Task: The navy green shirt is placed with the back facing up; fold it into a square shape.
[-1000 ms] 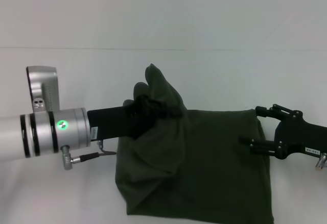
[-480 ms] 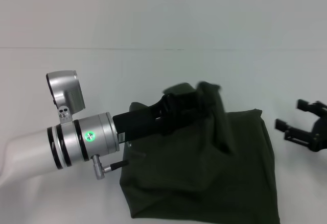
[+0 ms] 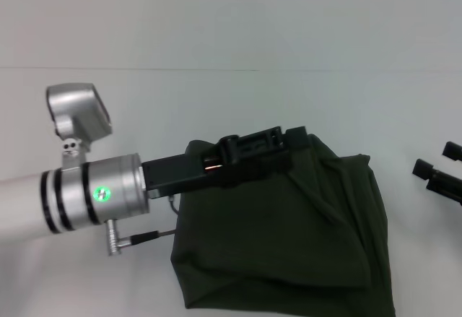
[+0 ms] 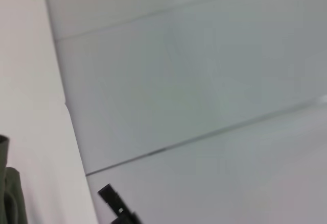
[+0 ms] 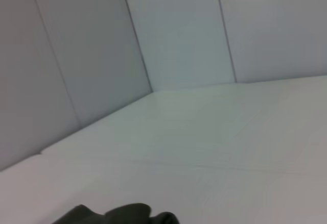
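Note:
The navy green shirt [image 3: 289, 237] lies as a dark olive bundle at the lower centre of the white table [image 3: 238, 100] in the head view. My left gripper [image 3: 292, 144] reaches in from the left over the shirt's far edge. It is opening and letting go of a fold of cloth, which runs from its tip down to the right as a raised ridge. My right gripper [image 3: 435, 159] sits at the right edge, apart from the shirt, with its fingers open and holding nothing. Strips of the shirt show in the left wrist view [image 4: 7, 198] and the right wrist view [image 5: 112, 216].
The silver left forearm [image 3: 79, 194] with its wrist camera [image 3: 76, 115] spans the left side of the table. Pale wall panels [image 3: 231, 14] rise behind the table's far edge. A small black part [image 4: 115, 206] shows low in the left wrist view.
My left gripper has carried the lifted fold rightwards across the shirt, so the raised peak has flattened. The right gripper has drawn back to the right edge.

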`<state>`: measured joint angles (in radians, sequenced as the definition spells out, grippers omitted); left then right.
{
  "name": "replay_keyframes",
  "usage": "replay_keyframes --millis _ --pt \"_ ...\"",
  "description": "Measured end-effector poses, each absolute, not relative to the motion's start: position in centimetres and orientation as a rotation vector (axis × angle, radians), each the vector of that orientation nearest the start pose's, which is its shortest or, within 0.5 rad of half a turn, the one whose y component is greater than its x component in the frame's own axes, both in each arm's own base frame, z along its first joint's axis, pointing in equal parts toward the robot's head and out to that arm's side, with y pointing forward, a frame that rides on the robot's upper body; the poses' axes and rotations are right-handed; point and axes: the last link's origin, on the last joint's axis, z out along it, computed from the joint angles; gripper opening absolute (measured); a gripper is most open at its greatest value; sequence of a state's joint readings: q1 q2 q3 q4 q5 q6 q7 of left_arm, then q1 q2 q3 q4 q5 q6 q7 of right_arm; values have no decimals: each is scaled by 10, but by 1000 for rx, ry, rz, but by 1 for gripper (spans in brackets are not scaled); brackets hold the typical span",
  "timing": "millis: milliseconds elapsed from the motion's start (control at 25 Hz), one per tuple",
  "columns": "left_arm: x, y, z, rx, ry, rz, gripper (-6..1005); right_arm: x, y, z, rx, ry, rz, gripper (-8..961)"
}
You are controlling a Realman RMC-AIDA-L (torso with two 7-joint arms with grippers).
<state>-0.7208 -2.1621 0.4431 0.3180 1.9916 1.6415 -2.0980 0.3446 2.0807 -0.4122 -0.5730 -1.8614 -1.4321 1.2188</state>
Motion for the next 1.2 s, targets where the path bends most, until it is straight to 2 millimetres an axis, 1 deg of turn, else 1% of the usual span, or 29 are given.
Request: replay_keyframes --millis 160,240,280,320,400,480,560,680,840,1040,1200 --pt "-206 316 -41 -2636 -1640 -1251 842 324 294 36 -2360 886 848 906" --pt "-218 309 -30 -2728 -1438 -1165 919 311 296 35 -2460 909 853 905" --pt "-222 307 -26 -2758 -1371 -1135 958 304 299 34 -2505 923 848 904" --pt "-229 302 -21 -2803 -1232 -1077 957 298 302 34 -2538 932 836 903" --pt "-241 297 -14 -2821 -1051 -1009 954 286 310 32 -2598 974 793 902" --pt "-255 291 -7 -2800 -900 -949 952 275 318 31 -2633 1008 752 901" --pt "-263 287 -4 -2792 -807 -909 949 265 326 30 -2660 1032 705 899" --pt "-274 278 -2 -2790 -718 -846 947 249 340 27 -2697 1078 589 897" --pt "-278 274 -2 -2797 -689 -818 945 229 354 22 -2712 1124 405 895" --pt "-284 268 0 -2811 -694 -776 943 203 363 22 -2667 1171 165 891" --pt "-284 266 -1 -2828 -695 -772 942 176 368 20 -2627 1179 -7 889"
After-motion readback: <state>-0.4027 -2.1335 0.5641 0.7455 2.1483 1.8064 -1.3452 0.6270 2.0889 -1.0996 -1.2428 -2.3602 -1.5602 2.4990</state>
